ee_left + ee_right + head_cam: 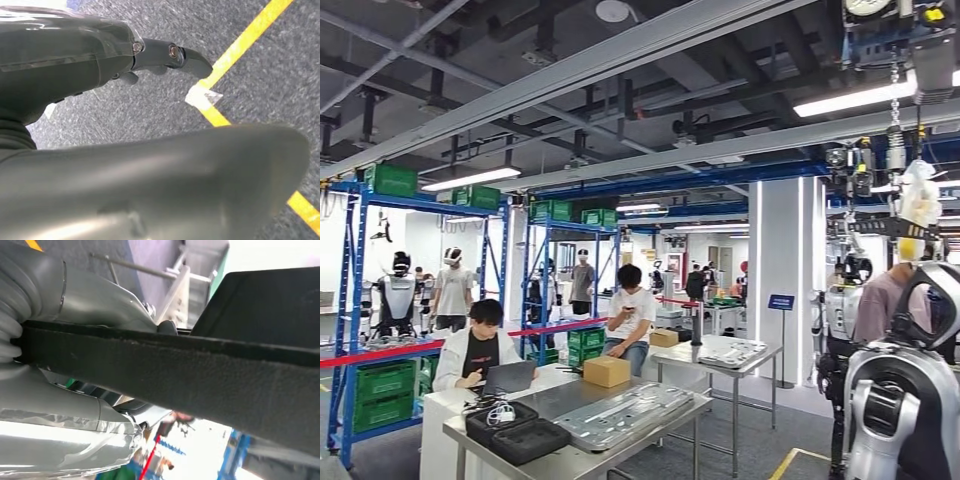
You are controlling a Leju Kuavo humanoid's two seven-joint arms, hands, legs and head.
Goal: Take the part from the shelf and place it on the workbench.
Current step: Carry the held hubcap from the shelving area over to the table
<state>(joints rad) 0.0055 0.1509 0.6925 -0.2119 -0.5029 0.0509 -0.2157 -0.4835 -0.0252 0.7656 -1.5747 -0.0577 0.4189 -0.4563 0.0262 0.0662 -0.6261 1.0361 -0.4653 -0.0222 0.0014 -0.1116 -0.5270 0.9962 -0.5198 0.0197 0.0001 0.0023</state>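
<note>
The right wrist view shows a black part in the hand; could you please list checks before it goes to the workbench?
1. Black part held by right hand: ok, between thumb and fingers.
2. Left hand free: ok, holds nothing.
3. Workbench in sight: ok, ahead, low left.
4. Bare spot on it: cannot tell; metal sheets and black cases cover much.
5. People clear: not ok, seated person behind it.

Cardboard box [606, 371] on workbench [569, 462], shelf [365, 300] behind, left.
</note>
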